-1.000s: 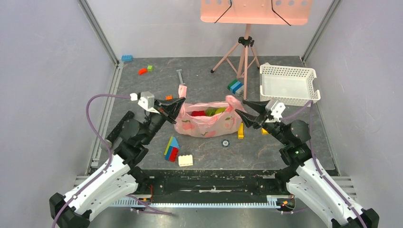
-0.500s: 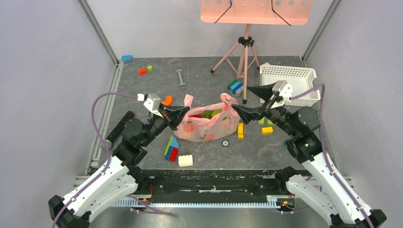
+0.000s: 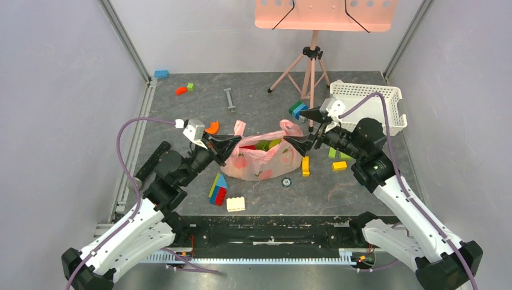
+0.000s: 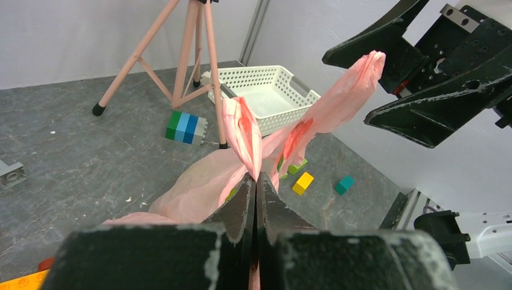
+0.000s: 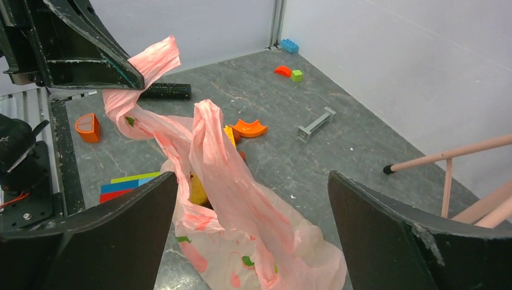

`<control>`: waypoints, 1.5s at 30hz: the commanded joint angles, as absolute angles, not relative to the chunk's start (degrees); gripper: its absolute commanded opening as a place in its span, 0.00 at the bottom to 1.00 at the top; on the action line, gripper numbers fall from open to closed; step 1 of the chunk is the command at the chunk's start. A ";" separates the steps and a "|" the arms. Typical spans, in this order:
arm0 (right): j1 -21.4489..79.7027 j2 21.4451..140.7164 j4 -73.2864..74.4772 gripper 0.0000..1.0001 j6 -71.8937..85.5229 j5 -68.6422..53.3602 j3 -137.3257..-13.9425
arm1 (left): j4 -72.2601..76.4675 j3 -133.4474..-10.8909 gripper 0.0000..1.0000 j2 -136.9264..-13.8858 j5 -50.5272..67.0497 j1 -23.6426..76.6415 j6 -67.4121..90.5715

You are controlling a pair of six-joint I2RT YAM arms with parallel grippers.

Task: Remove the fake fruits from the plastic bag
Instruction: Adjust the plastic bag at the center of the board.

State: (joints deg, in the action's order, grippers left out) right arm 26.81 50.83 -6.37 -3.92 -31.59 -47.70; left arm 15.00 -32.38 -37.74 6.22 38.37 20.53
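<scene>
Two grippers: reaching in from either side of the plastic bag [image 3: 265, 162].
Left gripper [image 4: 256, 179]: clamping flat on one handle loop of the bag, pinching the pink film.
Right gripper [image 5: 252, 175]: gaping wide, gripping nothing, straddling the second handle loop.
One plastic bag: lying mid-table between the arms, gaping at the top, holding both loops up.
Fake fruits [image 3: 264, 145]: sitting inside the bag, showing as green and red patches at the mouth; blurring too much for a count.
One white basket [image 3: 365, 110]: resting at the far right, behind the Right gripper.
One pink tripod [image 3: 311, 66]: standing beyond the bag.
One tall yellow block [image 3: 305, 165]: lying just right of the bag.
One flat yellow block [image 3: 339, 165]: lying farther right.
One striped block [image 3: 218, 189] and one cream block [image 3: 236, 204]: lying in front of the bag, towards the left arm.
One orange arch [image 5: 249, 128]: lying near the Left gripper.
</scene>
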 commanded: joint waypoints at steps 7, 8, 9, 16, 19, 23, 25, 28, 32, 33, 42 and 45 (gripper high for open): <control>28.21 53.29 -16.86 0.72 -5.13 -33.10 -46.54 | 15.64 -35.39 0.02 -39.69 7.21 38.32 23.12; 28.28 53.59 -17.49 0.64 -4.76 -32.84 -46.66 | 15.54 -35.95 0.02 -40.10 7.21 38.32 23.03; 28.38 53.92 -17.99 0.56 -4.51 -32.79 -46.74 | 15.48 -36.63 0.02 -40.49 7.14 38.32 22.95; 28.47 54.15 -18.47 0.00 -1.88 -28.77 -50.30 | 14.78 -42.73 0.02 -43.26 6.63 38.32 20.93; 28.47 52.29 -20.51 0.00 -0.04 -27.64 -52.05 | 12.56 -48.03 0.02 -44.89 6.25 38.32 18.91; 28.48 51.70 -18.41 0.00 2.48 -26.87 -57.56 | 10.27 -54.85 0.02 -47.57 7.08 38.32 17.24; 28.48 52.23 -17.20 0.00 2.83 -25.48 -60.25 | 9.32 -57.88 0.02 -49.05 7.19 38.32 16.50; 28.43 54.79 -13.75 0.00 1.96 -22.08 -64.73 | 6.75 -62.48 0.02 -52.28 7.06 38.34 15.67; 28.48 60.69 -7.86 0.00 -0.63 -19.49 -72.11 | 4.15 -68.19 0.02 -57.50 8.00 38.24 15.21; 28.48 62.46 -7.43 0.00 -1.23 -18.70 -73.85 | 4.04 -69.15 0.02 -58.95 8.00 38.17 15.06; 28.27 78.70 -6.84 0.00 -8.43 -13.96 -86.39 | 9.11 -78.45 0.02 -72.75 12.48 30.70 15.81; 28.09 80.39 -7.06 0.00 -9.53 -12.93 -88.41 | 10.64 -80.50 0.02 -75.29 14.32 29.56 16.13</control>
State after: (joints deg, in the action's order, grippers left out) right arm 28.29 79.66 -5.87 -6.04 -15.84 -83.40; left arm 5.72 -75.70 -73.38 10.37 31.51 18.35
